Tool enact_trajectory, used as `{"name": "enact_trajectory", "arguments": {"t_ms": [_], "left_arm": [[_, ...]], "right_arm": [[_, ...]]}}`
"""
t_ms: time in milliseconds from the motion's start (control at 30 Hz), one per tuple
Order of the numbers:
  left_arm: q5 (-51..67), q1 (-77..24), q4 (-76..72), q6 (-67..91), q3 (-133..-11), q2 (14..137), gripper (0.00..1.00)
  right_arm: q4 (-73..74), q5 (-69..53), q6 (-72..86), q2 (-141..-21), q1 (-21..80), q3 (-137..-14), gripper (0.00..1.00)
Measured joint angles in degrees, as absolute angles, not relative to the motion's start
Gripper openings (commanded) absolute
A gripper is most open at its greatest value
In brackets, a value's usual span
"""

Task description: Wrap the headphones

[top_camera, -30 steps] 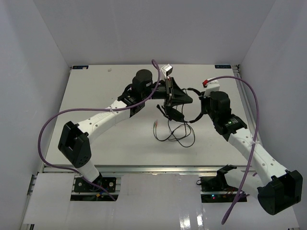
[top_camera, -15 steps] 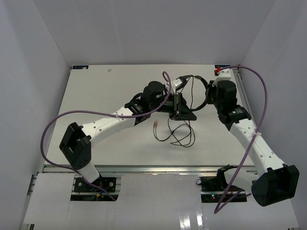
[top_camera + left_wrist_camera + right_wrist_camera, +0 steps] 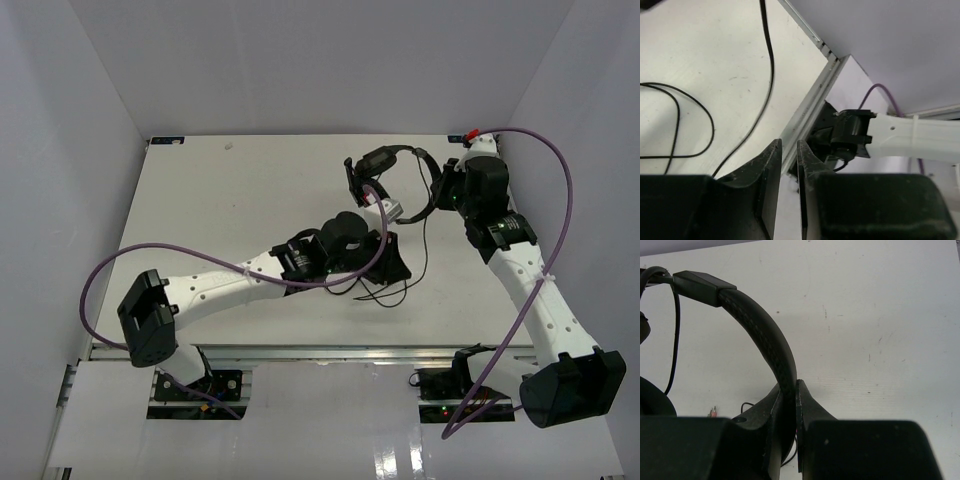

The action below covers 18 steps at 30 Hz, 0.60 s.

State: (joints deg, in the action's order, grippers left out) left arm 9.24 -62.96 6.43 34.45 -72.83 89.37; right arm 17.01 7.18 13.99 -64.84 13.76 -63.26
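Right claw (image 3: 788,385): clamped on the headphones (image 3: 395,158) band, which we saw carried far right.
Left claw (image 3: 788,150): nearly closed, swung back near us; cord (image 3: 424,235) hung unwound.

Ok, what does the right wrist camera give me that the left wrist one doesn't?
Only right wrist: the right gripper shut on the headphones at the headband, and the reddish plugs. Only left wrist: the left gripper, fingers nearly together with nothing seen between them, plus the right arm's base past the table edge. Both: the thin black cord and the white table.
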Motion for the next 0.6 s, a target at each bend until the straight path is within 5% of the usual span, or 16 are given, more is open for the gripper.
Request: {"name": "enact_trajectory", "arguments": {"t_ms": [233, 400, 600], "left_arm": [[-4.46, -66.32, -2.54, 24.94, -59.05, 82.31, 0.45], [-9.04, -66.02, -16.97, 17.88, -43.00, 77.77, 0.74], [-5.93, -66.06, -38.84, 8.06, -28.71, 79.54, 0.77]], "right_arm": [[18.59, 6.03, 14.63, -64.82, 12.97, -64.49, 0.08], [20.19, 6.03, 14.47, -64.77, 12.75, -65.29, 0.08], [20.97, 5.98, 14.07, -64.45, 12.75, -66.54, 0.08]]}}
